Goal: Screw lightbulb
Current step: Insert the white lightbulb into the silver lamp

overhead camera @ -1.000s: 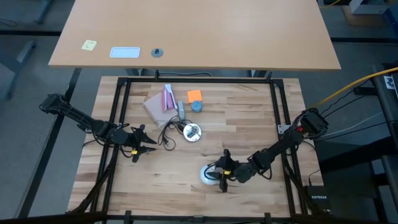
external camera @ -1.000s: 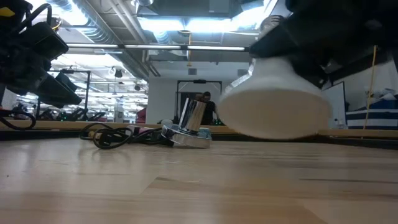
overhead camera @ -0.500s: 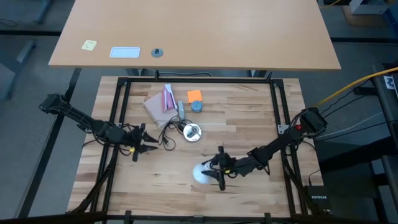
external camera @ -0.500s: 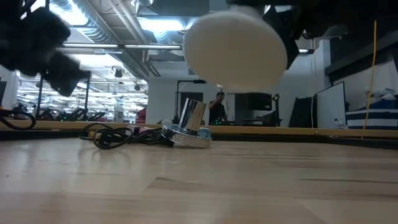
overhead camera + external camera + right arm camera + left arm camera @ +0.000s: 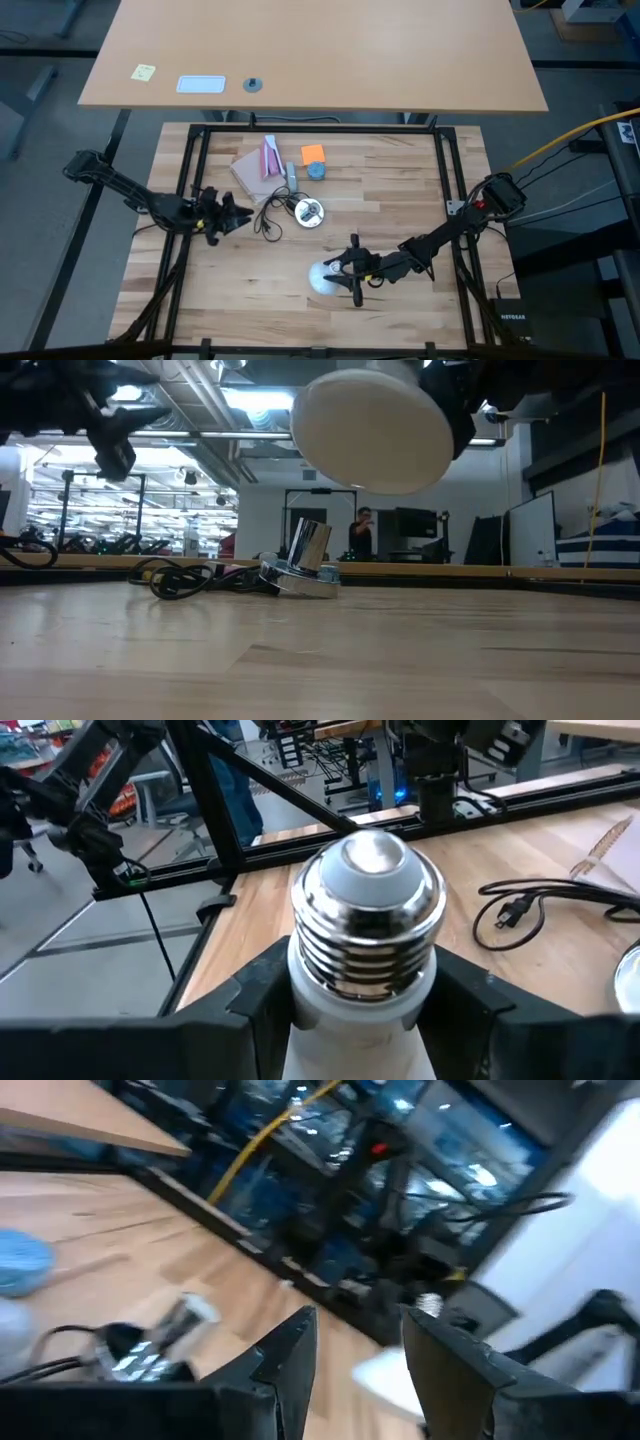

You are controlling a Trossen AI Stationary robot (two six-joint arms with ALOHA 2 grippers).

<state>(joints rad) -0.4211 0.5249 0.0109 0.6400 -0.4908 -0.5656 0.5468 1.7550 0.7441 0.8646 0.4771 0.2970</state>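
The lightbulb (image 5: 372, 428) is clamped at its neck by the right gripper (image 5: 352, 271) and held clear above bare wood near the table's front edge. The socket (image 5: 308, 211) and cord (image 5: 270, 222) (between the arms) are seen beside the left gripper (image 5: 232, 212), whose fingers are parted.

No text, label, brand or number can be read on anything except "NETGEAR" on the dark box; the yellow note (image 5: 143, 72) shows only unreadable marks.

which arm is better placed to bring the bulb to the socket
Right. The right gripper already clamps the frosted white globe lightbulb, lifted off the table. The left gripper is empty and open, nearer the round white-and-silver socket.
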